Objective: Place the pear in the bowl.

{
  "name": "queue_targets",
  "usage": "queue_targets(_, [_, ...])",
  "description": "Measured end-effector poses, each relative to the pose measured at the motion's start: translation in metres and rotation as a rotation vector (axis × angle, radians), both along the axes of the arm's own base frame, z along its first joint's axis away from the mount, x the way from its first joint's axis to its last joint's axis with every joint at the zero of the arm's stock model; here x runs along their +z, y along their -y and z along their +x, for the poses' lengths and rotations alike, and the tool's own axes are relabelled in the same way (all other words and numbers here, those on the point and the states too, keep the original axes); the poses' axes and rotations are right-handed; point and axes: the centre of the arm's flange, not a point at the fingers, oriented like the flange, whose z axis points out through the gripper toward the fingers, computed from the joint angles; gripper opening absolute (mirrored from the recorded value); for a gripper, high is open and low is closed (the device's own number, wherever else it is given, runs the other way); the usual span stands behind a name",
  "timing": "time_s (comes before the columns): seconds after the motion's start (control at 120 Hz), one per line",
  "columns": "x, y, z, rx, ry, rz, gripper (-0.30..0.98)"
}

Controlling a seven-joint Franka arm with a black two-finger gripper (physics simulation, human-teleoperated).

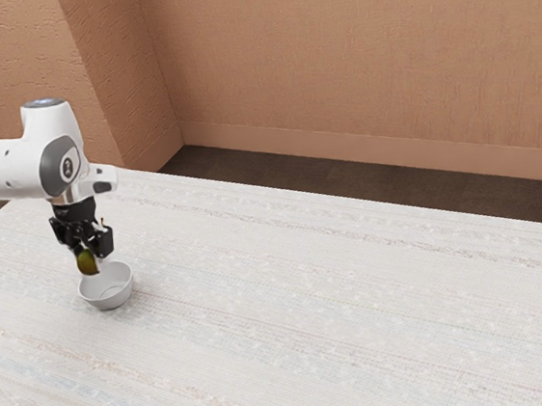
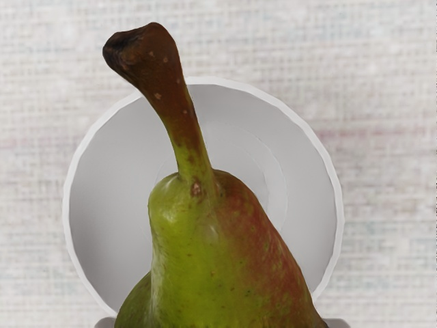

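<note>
While our gripper (image 1: pixel 89 251) clamps the pear (image 2: pixel 212 253) above the bowl (image 1: pixel 108 301), seemingly nearer one edge than the middle, we risk a bad drop: released off-centre or too high, it could strike the rim (image 2: pixel 67 205) and roll onto the table (image 1: pixel 359 300).

The bowl (image 1: pixel 109 300) stands on the table (image 1: pixel 360 310), at the exterior view's left. The pear (image 2: pixel 212 253) is in the gripper (image 1: pixel 88 259), and it hangs over the bowl. Behind the table there is the floor (image 1: pixel 278 177), and behind this floor the wall (image 1: pixel 352 49).
</note>
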Motion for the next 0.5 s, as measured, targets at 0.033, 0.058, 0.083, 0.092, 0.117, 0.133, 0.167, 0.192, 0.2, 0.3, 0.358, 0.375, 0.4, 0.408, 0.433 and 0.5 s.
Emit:
queue_targets(0.033, [0.0, 0.0, 0.0, -0.001, 0.0, -0.003, 0.34])
queue_targets(0.058, [-0.001, 0.0, 0.0, -0.002, 0.0, -0.005, 0.38])
queue_targets(0.083, [0.0, 0.0, 0.0, -0.003, 0.0, -0.007, 0.41])
queue_targets(0.092, [-0.001, 0.0, 0.0, -0.003, -0.001, -0.008, 0.42])
queue_targets(0.117, [-0.001, 0.0, 0.0, -0.004, -0.001, -0.01, 0.45])
queue_targets(0.133, [-0.001, -0.001, 0.0, -0.004, -0.001, -0.011, 0.47])
queue_targets(0.167, [-0.001, -0.001, -0.001, -0.005, -0.002, -0.013, 0.5])
queue_targets(0.192, [-0.001, -0.001, -0.001, -0.007, -0.002, -0.014, 0.52])
queue_targets(0.2, [-0.001, -0.001, -0.001, -0.007, -0.003, -0.014, 0.53])
queue_targets(0.3, [0.016, 0.015, 0.005, -0.05, 0.017, -0.029, 0.59])
queue_targets(0.358, [0.075, 0.069, 0.025, -0.177, 0.082, -0.038, 0.61])
queue_targets(0.375, [0.096, 0.087, 0.029, -0.215, 0.103, -0.038, 0.62])
queue_targets(0.4, [0.124, 0.114, 0.034, -0.268, 0.131, -0.036, 0.62])
queue_targets(0.408, [0.134, 0.122, 0.035, -0.284, 0.141, -0.036, 0.63])
queue_targets(0.433, [0.159, 0.148, 0.037, -0.33, 0.163, -0.036, 0.63])
queue_targets(0.5, [0.204, 0.215, 0.033, -0.436, 0.192, -0.051, 0.65])
